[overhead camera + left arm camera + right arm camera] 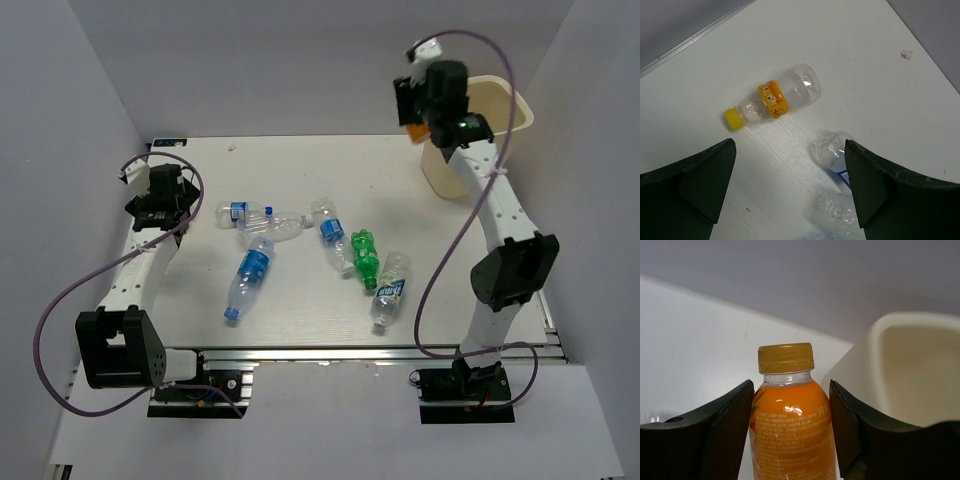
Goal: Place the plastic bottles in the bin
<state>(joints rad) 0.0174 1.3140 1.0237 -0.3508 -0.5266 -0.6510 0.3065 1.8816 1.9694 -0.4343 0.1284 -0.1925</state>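
Orange bottle (790,432) — gripped by the right tool (790,386), beside the bin (912,365)

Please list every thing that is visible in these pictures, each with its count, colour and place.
tall cream plastic bin: one, cream, far right of the table.
orange plastic bottle with gold cap: one, orange, gripped beside the bin.
green plastic bottle: one, green, lying mid-table.
clear plastic bottles, mostly blue-labelled: five, clear, lying mid-table.
small clear bottle with yellow cap: one, clear, lying on the table, seen in the left wrist view only.
white table: one, white, under everything.
left gripper: one, black, open, over the yellow-capped bottle.
right gripper: one, black, shut on the orange bottle.
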